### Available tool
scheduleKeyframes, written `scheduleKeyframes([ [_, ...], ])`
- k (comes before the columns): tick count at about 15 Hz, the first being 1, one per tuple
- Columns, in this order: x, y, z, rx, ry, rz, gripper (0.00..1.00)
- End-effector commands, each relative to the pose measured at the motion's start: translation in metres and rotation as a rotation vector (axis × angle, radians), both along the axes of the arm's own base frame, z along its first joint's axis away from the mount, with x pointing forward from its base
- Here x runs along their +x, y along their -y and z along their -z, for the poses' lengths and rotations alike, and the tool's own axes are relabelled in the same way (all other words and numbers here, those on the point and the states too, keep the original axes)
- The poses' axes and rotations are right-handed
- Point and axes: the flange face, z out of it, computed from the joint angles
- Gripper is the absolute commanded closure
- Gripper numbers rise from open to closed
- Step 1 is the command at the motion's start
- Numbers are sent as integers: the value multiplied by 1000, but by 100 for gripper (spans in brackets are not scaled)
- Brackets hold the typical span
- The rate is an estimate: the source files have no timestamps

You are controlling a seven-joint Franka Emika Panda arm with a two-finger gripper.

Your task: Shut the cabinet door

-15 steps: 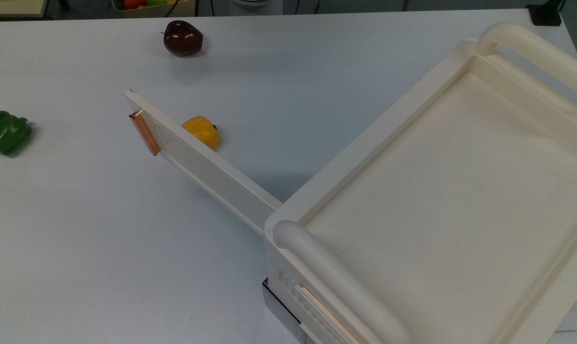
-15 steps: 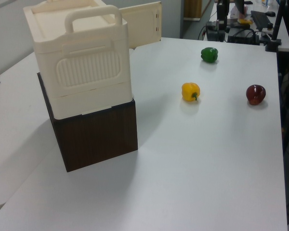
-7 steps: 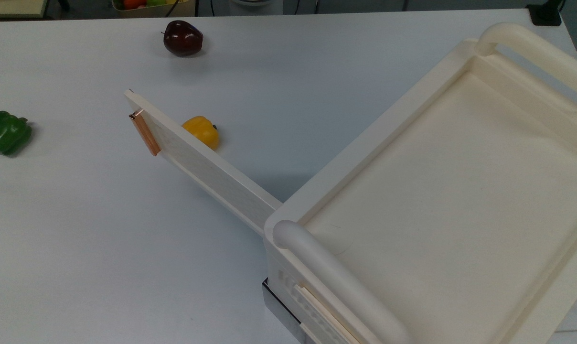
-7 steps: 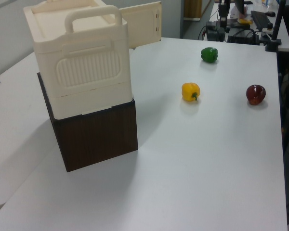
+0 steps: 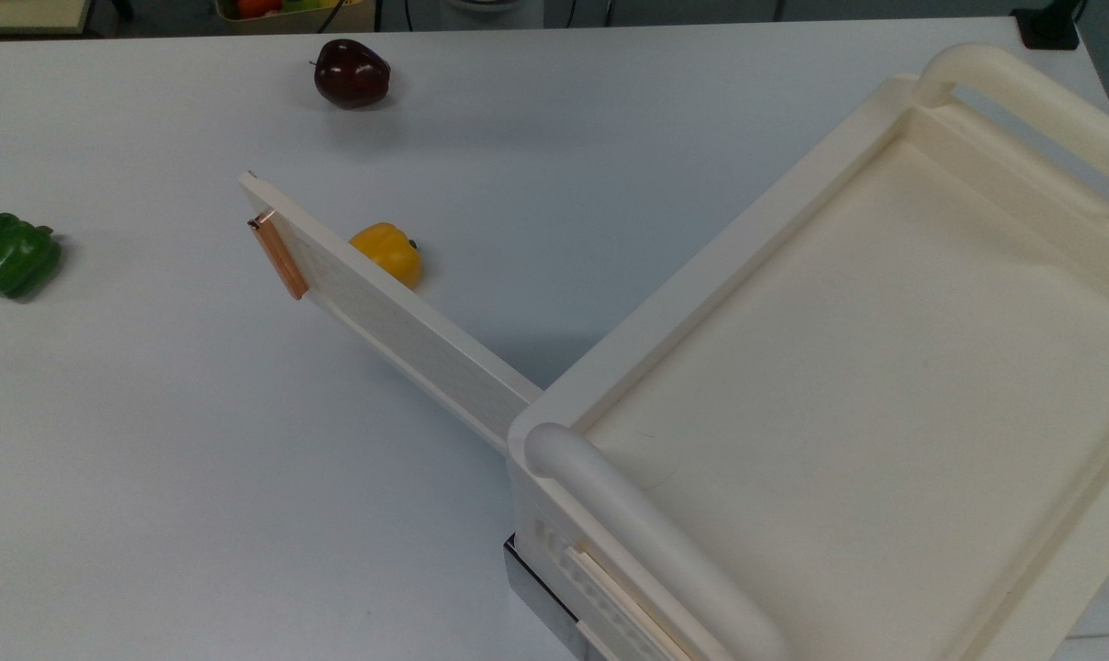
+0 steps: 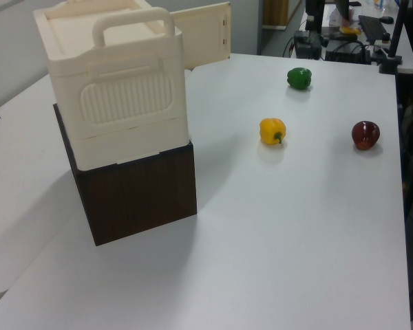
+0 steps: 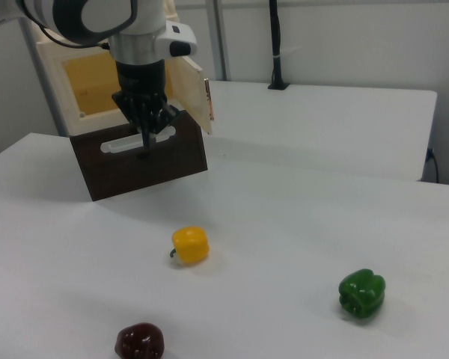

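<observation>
- The cabinet door (image 5: 398, 321) is seen swung wide open, a long cream panel jutting from the cabinet's corner out over the table (image 5: 196, 459) towards the top view's upper left.
- Its copper handle (image 5: 277, 257) is carried at the free end, far from the hinge; in the right view the door (image 7: 191, 93) is angled outward just to the right of the gripper (image 7: 146, 146), the handle (image 7: 208, 101) at its outer edge.
- The gripper is held pointing downward in front of the dark brown base (image 7: 138, 157), in the right view, apart from the door and not touching it.
- Its fingers are seen drawn together to a narrow tip, with nothing clamped between them.
- Behind and above the gripper in the right view, the cabinet's open interior (image 7: 90, 82) is shown yellow-lit.
- The cream tray-like top (image 5: 867, 367) with its thick tubular handles is seen from above, and in the left view the cream cabinet body (image 6: 117, 96) is stacked on the brown base (image 6: 134, 196).
- Below the gripper in the right view, a yellow pepper (image 7: 190, 245) is lying on the table, near the base.
- Farther out, a green pepper (image 7: 361, 294) is placed well off to the right view's right, and a dark red apple (image 7: 139, 342) is set near the bottom edge.
- From above, the yellow pepper (image 5: 387, 252) is partly hidden behind the open door.
</observation>
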Motion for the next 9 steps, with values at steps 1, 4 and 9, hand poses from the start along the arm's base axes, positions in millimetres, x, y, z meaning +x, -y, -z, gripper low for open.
scheduleKeyframes([
  [1, 7, 2, -7, 21, 84, 71, 100],
  [4, 24, 2, -12, 42, 188, 152, 100],
  [9, 46, 2, -12, 60, 300, 226, 100],
])
